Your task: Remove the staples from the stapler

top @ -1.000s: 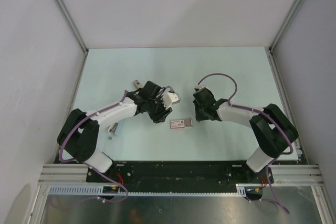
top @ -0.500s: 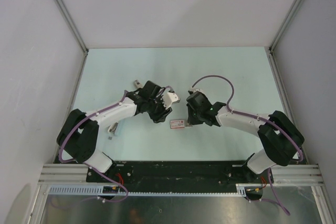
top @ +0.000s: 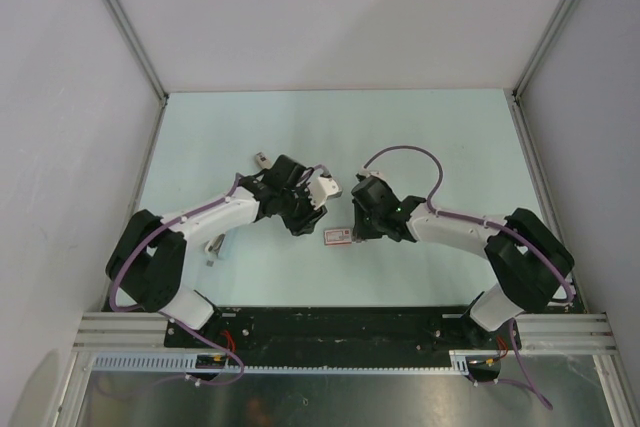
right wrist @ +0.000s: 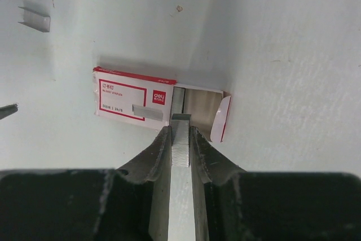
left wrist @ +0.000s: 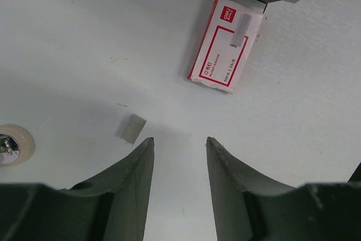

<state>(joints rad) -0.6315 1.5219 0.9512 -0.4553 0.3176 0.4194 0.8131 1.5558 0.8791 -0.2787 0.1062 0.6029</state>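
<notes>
The pinkish-red and white oblong (top: 338, 237) is a small staple box, lying flat between the arms. It also shows in the left wrist view (left wrist: 225, 49) and the right wrist view (right wrist: 132, 101). Its right end is open, with the grey inner tray (right wrist: 202, 104) showing. My right gripper (right wrist: 180, 129) is shut on a strip of staples (right wrist: 180, 142), held just above the open end; it covers that end in the top view (top: 360, 229). My left gripper (left wrist: 179, 142) is open and empty, just left of the box (top: 303, 219). I see no stapler that I can name.
A loose short strip of staples (left wrist: 131, 128) lies on the table by my left fingertip; it also shows in the right wrist view (right wrist: 35, 21). A small metal thing (top: 260, 159) lies in front of the left arm, another small thing (top: 213, 245) beside it. A round white-rimmed part (left wrist: 11, 146) shows at the left edge.
My right gripper has moved left to the box's open end and now covers it. The left arm has hardly moved.
</notes>
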